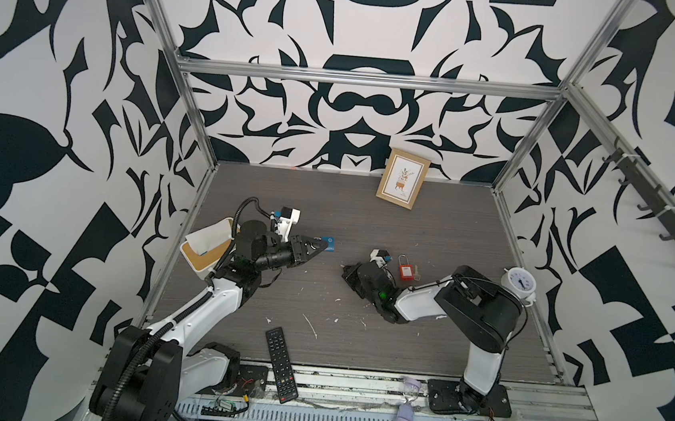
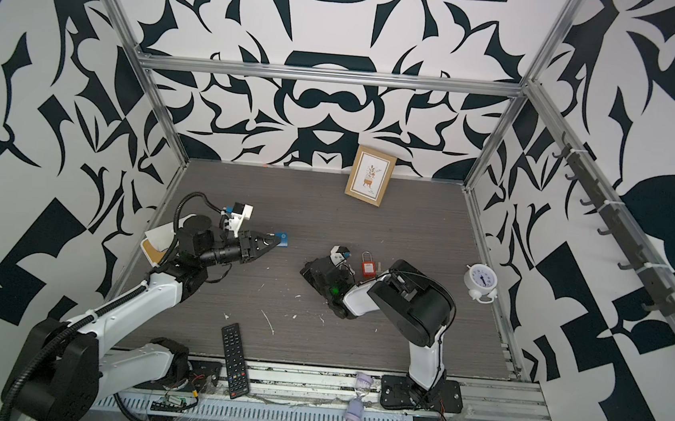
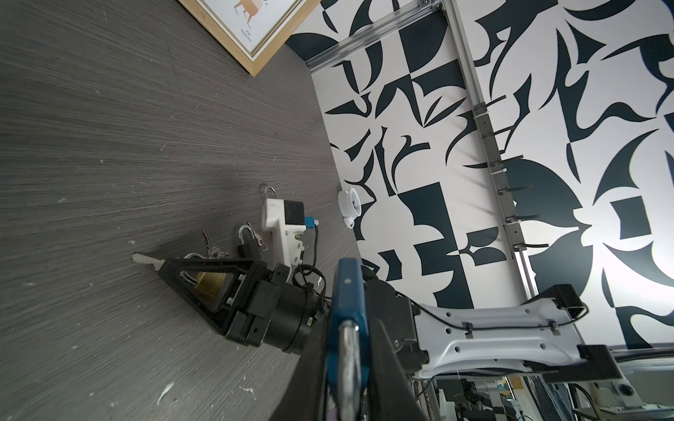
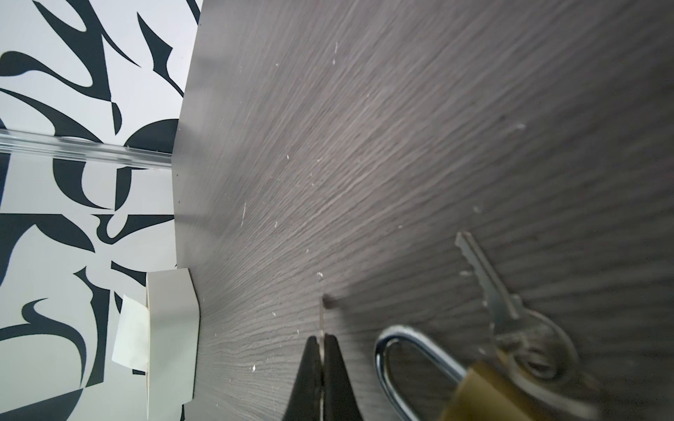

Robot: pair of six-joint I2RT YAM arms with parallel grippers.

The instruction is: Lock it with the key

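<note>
Open table point(image 1: 389, 224) lies between my arms, walls well off. My left gripper point(image 1: 319, 247) is closed tight around the blue lock point(image 1: 328, 244) at its shackle, body poking out in front. My right gripper point(image 4: 321, 340), low by the half-cut-off brass lock point(image 4: 474, 393), pinches the key point(image 4: 321, 317) edge-on, teeth unreadable.
</note>
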